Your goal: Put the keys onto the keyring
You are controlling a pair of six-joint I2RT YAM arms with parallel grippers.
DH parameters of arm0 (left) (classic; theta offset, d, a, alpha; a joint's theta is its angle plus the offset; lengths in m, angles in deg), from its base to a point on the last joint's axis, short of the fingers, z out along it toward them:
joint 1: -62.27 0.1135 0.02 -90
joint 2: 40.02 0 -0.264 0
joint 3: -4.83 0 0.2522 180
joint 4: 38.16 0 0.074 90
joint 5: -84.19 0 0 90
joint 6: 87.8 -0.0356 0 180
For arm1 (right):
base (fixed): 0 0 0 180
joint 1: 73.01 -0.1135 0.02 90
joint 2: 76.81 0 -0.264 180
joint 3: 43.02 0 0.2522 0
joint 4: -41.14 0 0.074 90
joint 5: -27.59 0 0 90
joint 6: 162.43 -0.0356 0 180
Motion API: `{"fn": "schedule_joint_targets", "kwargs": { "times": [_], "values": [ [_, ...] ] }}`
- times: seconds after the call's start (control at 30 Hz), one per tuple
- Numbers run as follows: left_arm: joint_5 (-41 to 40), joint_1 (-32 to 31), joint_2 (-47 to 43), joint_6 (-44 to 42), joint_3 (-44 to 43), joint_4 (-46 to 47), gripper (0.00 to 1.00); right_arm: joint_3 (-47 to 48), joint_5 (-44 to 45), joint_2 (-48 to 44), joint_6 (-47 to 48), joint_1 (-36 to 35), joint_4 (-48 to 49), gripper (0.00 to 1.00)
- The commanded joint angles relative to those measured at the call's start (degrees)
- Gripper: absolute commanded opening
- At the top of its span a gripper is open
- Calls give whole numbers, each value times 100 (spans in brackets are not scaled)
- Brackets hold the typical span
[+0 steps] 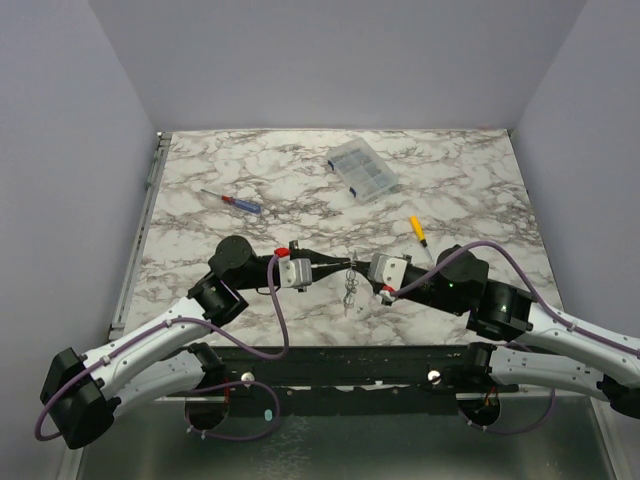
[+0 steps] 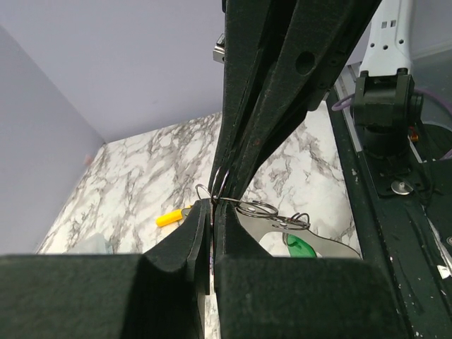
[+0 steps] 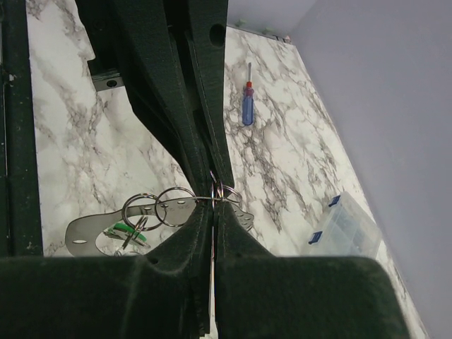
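Note:
My two grippers meet tip to tip over the middle of the marble table. The left gripper and the right gripper are both shut on the thin wire keyring between them. In the left wrist view my left gripper pinches the ring's wire, with the right arm's fingers coming in from above. In the right wrist view the right gripper clamps the keyring the same way. The silvery keys dangle below the ring with a green tag. One flat key lies beside the rings.
A blue-and-red screwdriver lies at the back left. A yellow-handled screwdriver lies just behind the right gripper. A clear plastic parts box sits at the back centre. Grey walls enclose the table on three sides.

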Motion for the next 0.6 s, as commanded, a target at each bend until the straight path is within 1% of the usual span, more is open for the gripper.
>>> {"fn": "schedule_joint_targets", "kwargs": {
  "times": [0.0, 0.03, 0.17, 0.27, 0.33, 0.47, 0.57],
  "values": [
    [-353, -67, -69, -143, -279, -164, 0, 24, -2, 26, -19, -27, 182, 9],
    [-419, -59, -83, -155, -274, -171, 0, 27, 4, 22, -27, -27, 171, 12],
    [-616, -51, -158, -195, -255, -181, 0, 10, 3, -2, -41, -27, 152, 13],
    [-710, -52, -186, -204, -254, -181, 0, 13, 3, 4, -46, -32, 122, 18],
    [-792, -51, -195, -212, -248, -181, 0, 17, 180, 6, -50, -27, 103, 19],
    [-883, -57, -213, -260, -254, -228, 0, 37, 217, -30, -63, -34, 68, 24],
    [-956, -59, -229, -279, -252, -254, 0, 41, 255, -40, -63, -32, 30, 26]
  ]
}}
